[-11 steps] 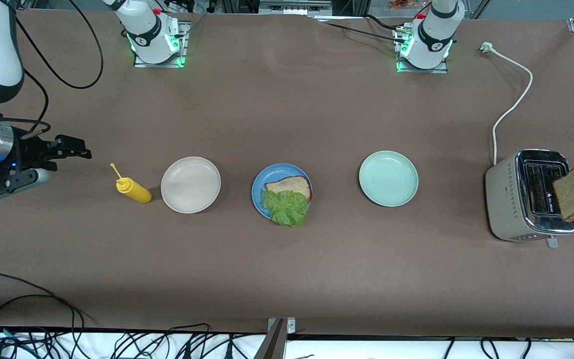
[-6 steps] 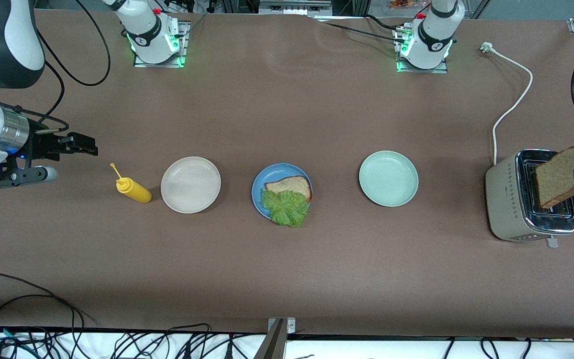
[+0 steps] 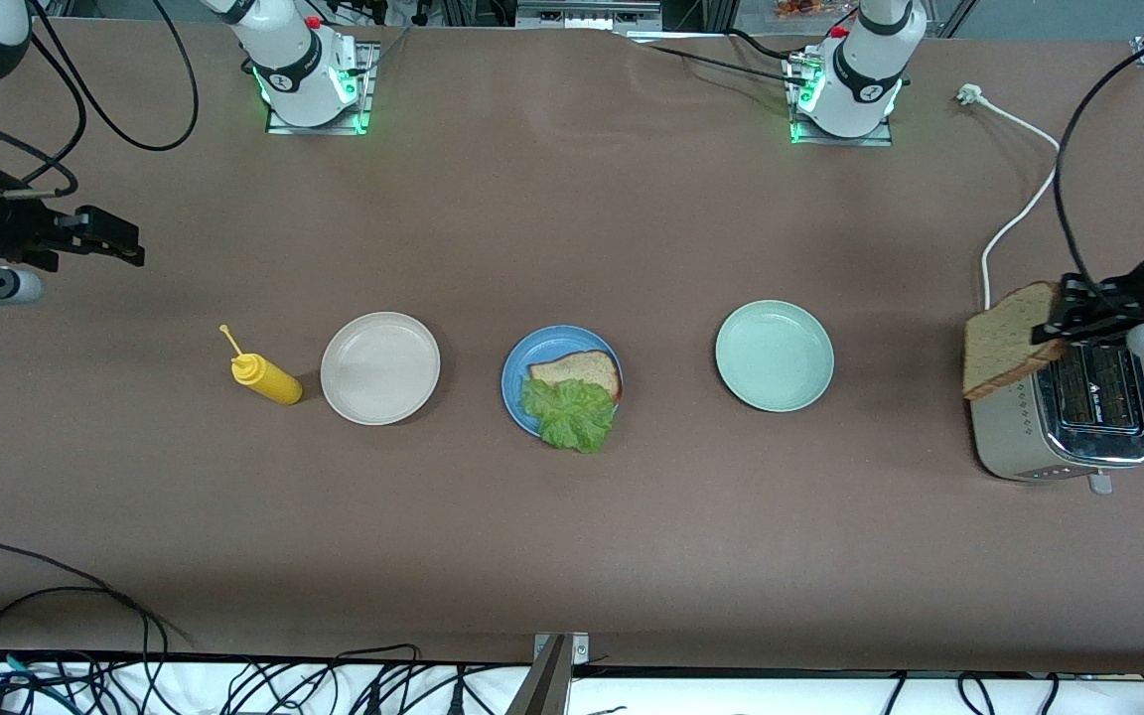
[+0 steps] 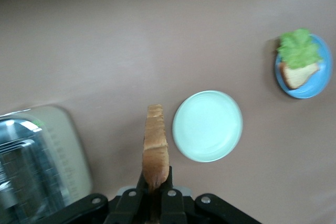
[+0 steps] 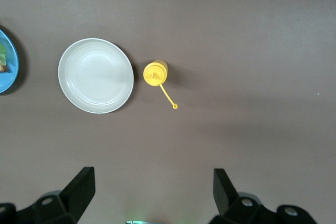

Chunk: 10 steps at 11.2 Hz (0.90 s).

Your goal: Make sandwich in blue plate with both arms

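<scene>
Bread — a brown wholemeal bread slice (image 3: 1005,339) pinched in the left gripper (image 4: 155,192) above the silver toaster (image 3: 1064,417); its wrist view shows the pale green plate (image 4: 208,126) below, round blue plate (image 3: 561,382) farther. Right gripper (image 5: 152,190) — spread wide, over bare table near the yellow squeeze bottle (image 5: 155,73).

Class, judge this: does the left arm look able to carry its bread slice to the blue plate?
Probably yes. The left tool grips the bread slice above the toaster; only the low green plate lies before the blue plate.

Both arms: glossy white shells w/ black joints, black cables, green LEDs at base plates. Left end effector (image 3: 1064,320): black fingers, white wrist housing above it. Right end effector (image 3: 125,248): black, silver cuff adjacent.
</scene>
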Tool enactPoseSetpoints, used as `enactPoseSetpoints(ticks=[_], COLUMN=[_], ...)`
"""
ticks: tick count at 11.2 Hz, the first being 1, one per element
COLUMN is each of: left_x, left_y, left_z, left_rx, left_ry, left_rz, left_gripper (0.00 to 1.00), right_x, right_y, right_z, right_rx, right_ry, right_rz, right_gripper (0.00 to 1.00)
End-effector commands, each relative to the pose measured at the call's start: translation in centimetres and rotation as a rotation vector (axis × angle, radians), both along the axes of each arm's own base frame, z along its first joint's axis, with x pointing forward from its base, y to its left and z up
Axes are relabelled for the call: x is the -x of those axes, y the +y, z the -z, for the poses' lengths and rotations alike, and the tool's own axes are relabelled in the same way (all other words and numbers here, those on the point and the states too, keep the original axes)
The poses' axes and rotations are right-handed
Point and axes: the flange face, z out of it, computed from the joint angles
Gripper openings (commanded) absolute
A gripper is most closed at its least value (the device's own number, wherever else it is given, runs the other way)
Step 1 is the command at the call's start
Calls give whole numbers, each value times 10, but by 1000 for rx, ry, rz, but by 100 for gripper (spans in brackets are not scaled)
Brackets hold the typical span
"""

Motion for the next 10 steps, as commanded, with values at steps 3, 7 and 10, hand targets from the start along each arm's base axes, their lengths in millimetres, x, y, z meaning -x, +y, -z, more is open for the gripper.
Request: enactPoseSetpoints(ticks=[3, 7, 10], left_x=[1, 5, 9], left_y=[-97, -161, -211], left_z=[15, 36, 56], left_rx=[81, 153, 216], left_ry=[98, 191, 287], left_rz=[-40, -51, -81], left_gripper=[0, 0, 0], right_x=[-4, -3, -1], right_y=[-33, -24, -2], right_z=[10, 1, -10], right_rx=[-7, -13, -41], right_ry=[-30, -51, -63], right_rz=[-6, -59, -46], right_gripper=[100, 100, 100])
